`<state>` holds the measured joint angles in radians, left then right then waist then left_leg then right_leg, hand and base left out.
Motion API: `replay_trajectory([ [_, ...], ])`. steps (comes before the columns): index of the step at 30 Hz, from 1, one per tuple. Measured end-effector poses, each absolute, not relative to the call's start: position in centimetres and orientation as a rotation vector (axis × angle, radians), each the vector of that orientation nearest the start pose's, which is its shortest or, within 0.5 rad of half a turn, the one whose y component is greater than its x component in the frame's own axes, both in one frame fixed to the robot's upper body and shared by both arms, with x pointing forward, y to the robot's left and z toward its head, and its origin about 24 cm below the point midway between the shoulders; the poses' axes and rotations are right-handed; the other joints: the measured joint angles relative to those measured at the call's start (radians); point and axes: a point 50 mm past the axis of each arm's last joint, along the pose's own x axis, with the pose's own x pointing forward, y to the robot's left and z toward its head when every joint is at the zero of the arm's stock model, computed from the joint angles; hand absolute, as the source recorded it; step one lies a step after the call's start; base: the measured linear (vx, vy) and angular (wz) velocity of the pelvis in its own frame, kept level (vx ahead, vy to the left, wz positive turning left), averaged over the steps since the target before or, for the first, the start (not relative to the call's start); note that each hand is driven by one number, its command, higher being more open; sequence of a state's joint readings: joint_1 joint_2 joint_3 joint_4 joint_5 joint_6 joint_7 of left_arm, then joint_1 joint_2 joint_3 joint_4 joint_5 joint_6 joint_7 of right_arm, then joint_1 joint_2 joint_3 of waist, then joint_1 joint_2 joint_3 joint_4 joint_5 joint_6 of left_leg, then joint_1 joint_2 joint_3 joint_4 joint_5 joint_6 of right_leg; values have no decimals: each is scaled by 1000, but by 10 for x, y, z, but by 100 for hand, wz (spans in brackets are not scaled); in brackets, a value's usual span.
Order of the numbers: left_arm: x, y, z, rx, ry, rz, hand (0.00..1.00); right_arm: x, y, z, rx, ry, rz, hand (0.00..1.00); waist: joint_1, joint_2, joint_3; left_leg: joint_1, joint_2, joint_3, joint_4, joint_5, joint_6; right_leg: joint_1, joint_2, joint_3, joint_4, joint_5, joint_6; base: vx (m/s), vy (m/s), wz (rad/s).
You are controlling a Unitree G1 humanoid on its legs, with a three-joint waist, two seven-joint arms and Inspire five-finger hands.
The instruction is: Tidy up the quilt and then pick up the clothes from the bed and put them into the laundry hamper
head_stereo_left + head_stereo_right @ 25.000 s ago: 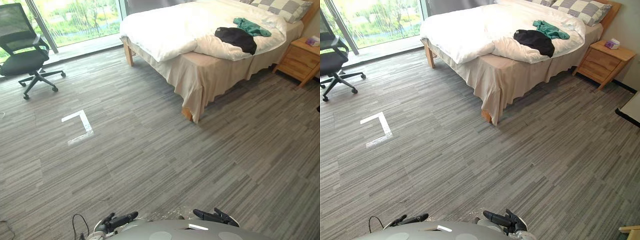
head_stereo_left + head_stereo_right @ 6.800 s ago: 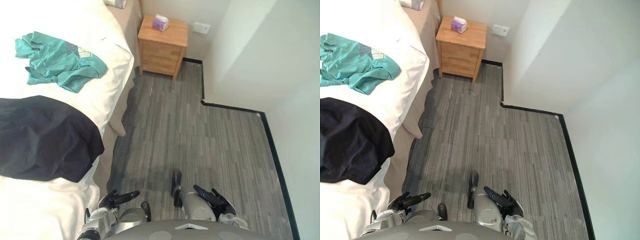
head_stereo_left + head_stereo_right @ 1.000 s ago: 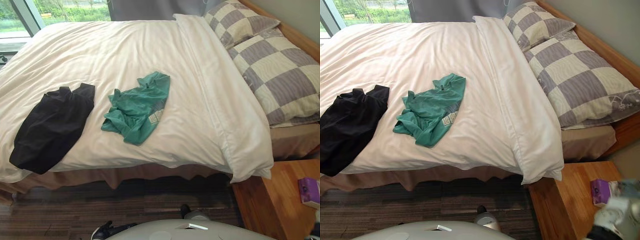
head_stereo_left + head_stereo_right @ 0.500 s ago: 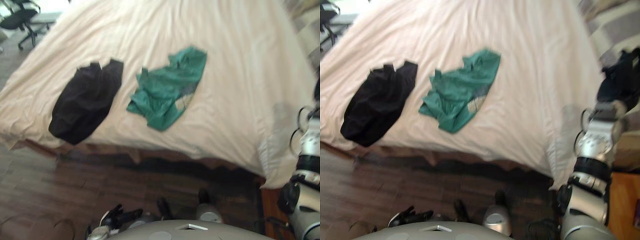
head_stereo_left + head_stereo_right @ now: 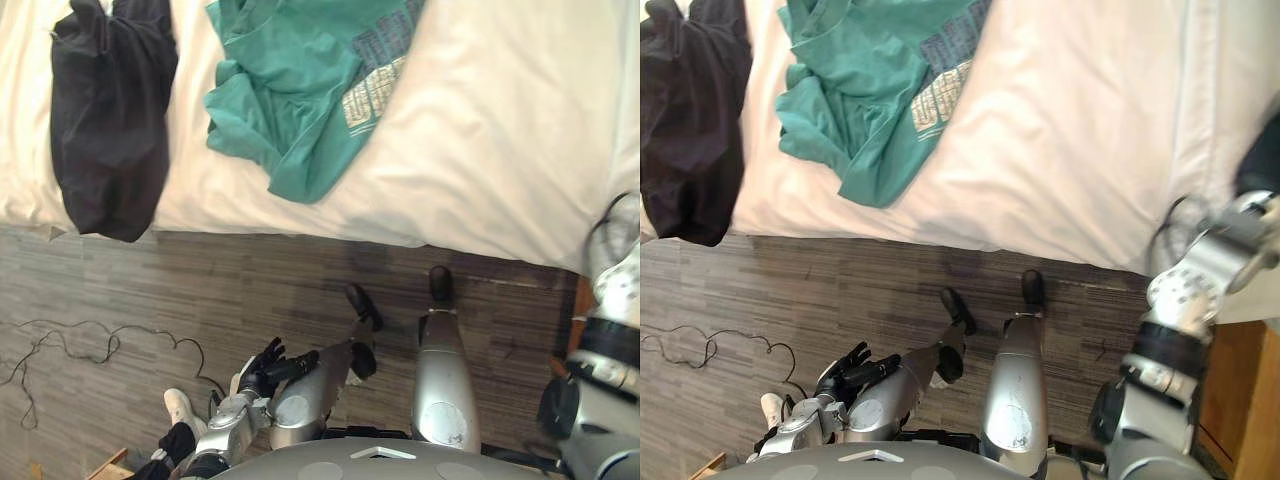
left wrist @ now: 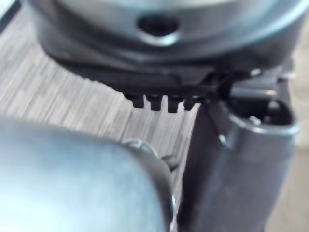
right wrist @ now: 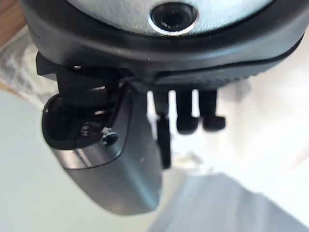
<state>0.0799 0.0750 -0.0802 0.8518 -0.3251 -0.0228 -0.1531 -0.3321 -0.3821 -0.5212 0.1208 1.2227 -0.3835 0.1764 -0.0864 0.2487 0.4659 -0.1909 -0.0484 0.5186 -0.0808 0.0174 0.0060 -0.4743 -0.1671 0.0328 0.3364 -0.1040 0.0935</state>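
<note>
The white quilt [image 5: 500, 150] covers the bed across the top of the eye views. On it lie a black garment [image 5: 105, 110] at the left, hanging a little over the bed's edge, and a crumpled teal shirt [image 5: 300, 90] beside it. My right arm reaches up at the far right, and its dark right hand [image 5: 1262, 160] is over the quilt's right part. In the right wrist view the fingers [image 7: 186, 121] are curled above the white cloth, with no cloth seen between them. My left hand [image 5: 268, 365] hangs low over the floor, fingers straight and empty.
A strip of grey striped floor [image 5: 150, 290] runs between me and the bed. The wooden nightstand [image 5: 1240, 400] stands at the lower right. A person's white shoe [image 5: 180, 405] is on the floor at the lower left, next to a wooden corner [image 5: 105, 465].
The camera has tipped down and come closer to the bed's edge. My right arm has gone from low at the right up over the quilt, and its fingers have curled.
</note>
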Motion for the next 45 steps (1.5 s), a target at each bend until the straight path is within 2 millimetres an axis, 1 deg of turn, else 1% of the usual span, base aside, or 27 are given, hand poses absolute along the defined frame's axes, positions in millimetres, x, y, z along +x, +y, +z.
replay_trajectory([
  [2,144,162,-137,-286,859,-8,100,244,-324,144,784,-883,-268,0,-19,-35,22,13,18,12,66,-26,-35,37,0,-2,-2,-1,-1,99,-99,-16],
  [3,145,166,-136,-298,840,19,100,238,-316,117,776,-791,-279,0,-24,-58,24,32,34,32,99,-47,-43,71,7,-4,-9,-2,-3,74,-76,-27],
  [4,145,169,-136,-308,829,50,100,230,-310,87,764,-680,-304,0,-26,-80,16,55,48,54,127,-61,-47,101,11,-11,-11,-3,-6,80,-89,-28],
  [5,144,171,-136,-308,825,62,100,224,-308,70,761,-612,-319,0,-28,-92,8,67,54,61,136,-66,-54,116,13,-18,-14,-4,-6,59,-64,-22],
  [6,141,175,-138,-322,826,97,100,211,-305,32,757,-451,-369,0,-29,-118,-21,83,63,79,148,-72,-61,146,15,-37,-35,-6,-10,26,-39,-11],
  [7,139,176,-139,-331,828,116,100,202,-302,11,757,-350,-400,0,-28,-130,-41,89,67,86,148,-74,-62,159,16,-43,-49,-8,-13,42,-40,3],
  [8,136,175,-142,-345,839,143,100,172,-297,-44,750,-55,-481,0,-30,-136,-85,102,87,102,146,-100,-54,193,31,-70,-79,-9,-15,29,-21,15],
  [9,135,173,-142,-338,846,139,100,156,-294,-64,744,64,-511,0,-30,-135,-101,107,96,111,145,-112,-48,204,36,-84,-85,-10,-17,47,1,24],
  [10,136,172,-143,-318,860,133,100,119,-280,-103,768,309,-576,0,-23,-142,-119,125,101,115,144,-115,-45,231,38,-92,-97,-11,-20,44,15,19],
  [11,137,170,-144,-317,882,136,100,82,-262,-127,774,506,-602,100,-20,-139,-136,148,102,114,138,-117,-47,264,40,-102,-112,-11,-20,50,19,14],
  [12,134,168,-146,-325,902,144,100,66,-250,-136,782,586,-602,100,-22,-140,-148,160,102,114,130,-117,-47,276,40,-108,-120,-11,-20,45,11,3],
  [13,129,169,-149,-342,939,170,100,42,-226,-147,798,711,-580,100,-27,-144,-172,185,102,116,114,-118,-49,305,45,-108,-137,-8,-18,35,12,-5],
  [15,119,169,-154,-344,994,192,100,14,-204,-154,827,796,-591,100,-34,-167,-220,219,100,119,91,-117,-52,341,52,-107,-166,-2,-11,58,7,-11],
  [18,109,172,-158,-283,1058,176,100,6,-210,-155,676,893,-505,100,-46,-207,-293,276,91,111,56,-112,-58,409,58,-113,-214,8,-4,57,14,4],
  [19,106,174,-159,-242,1086,151,100,10,-211,-154,620,905,-462,100,-44,-228,-314,290,89,103,46,-108,-59,429,61,-119,-232,14,-3,37,8,13],
  [20,106,175,-159,-215,1094,135,100,13,-213,-154,595,903,-444,100,-43,-236,-327,290,87,98,40,-105,-59,432,62,-125,-242,17,-2,33,-9,20],
  [22,105,176,-160,-148,1134,93,100,33,-214,-152,500,877,-382,100,-44,-259,-346,290,85,66,35,-96,-57,452,62,-146,-258,21,-5,23,-26,30],
  [26,108,176,-160,-55,1175,46,100,71,-210,-148,352,868,-240,100,-28,-263,-350,315,87,24,35,-92,-56,486,65,-187,-251,12,-19,-10,-31,31],
  [29,108,172,-161,-43,1193,22,100,96,-205,-146,264,878,-106,100,-14,-233,-347,335,84,-5,17,-75,-52,521,66,-204,-255,9,-23,-7,-19,23],
  [32,101,177,-163,-47,1223,41,100,96,-208,-148,251,907,-91,100,2,-225,-347,363,82,-2,13,-75,-53,550,65,-206,-264,9,-23,-30,-14,1],
  [33,97,180,-163,-60,1233,57,100,94,-207,-150,258,926,-94,100,2,-236,-340,361,90,-3,53,-97,-56,562,62,-206,-270,7,-26,-61,-26,3],
  [36,96,196,-162,-204,1218,197,100,91,-208,-153,297,948,-134,100,2,-242,-319,252,171,-5,365,-213,-64,548,53,-193,-208,-30,-30,-79,-30,-6],
  [39,89,208,-162,-225,1240,240,100,83,-210,-154,322,959,-205,100,0,-252,-301,230,186,-7,466,-222,-61,503,31,-147,-109,-76,-35,-91,37,-29],
  [41,83,209,-164,-273,1254,275,100,75,-217,-154,320,962,-258,100,-15,-250,-302,198,229,-53,543,-276,-54,472,22,-106,-81,-86,-40,-60,112,-57],
  [42,78,212,-165,-258,1264,281,100,74,-223,-154,313,962,-289,100,-29,-245,-303,194,285,-103,581,-287,-55,456,13,-68,-55,-93,-34,14,165,-76],
  [43,74,216,-165,-243,1265,292,100,72,-231,-152,306,959,-320,100,-46,-244,-303,201,335,-166,593,-279,-58,438,-5,-27,-27,-100,-20,18,194,-76],
  [45,69,221,-165,-228,1260,303,100,70,-245,-150,280,958,-361,100,-56,-244,-303,201,381,-274,588,-237,-65,402,-42,30,21,-113,22,-30,330,-69],
])
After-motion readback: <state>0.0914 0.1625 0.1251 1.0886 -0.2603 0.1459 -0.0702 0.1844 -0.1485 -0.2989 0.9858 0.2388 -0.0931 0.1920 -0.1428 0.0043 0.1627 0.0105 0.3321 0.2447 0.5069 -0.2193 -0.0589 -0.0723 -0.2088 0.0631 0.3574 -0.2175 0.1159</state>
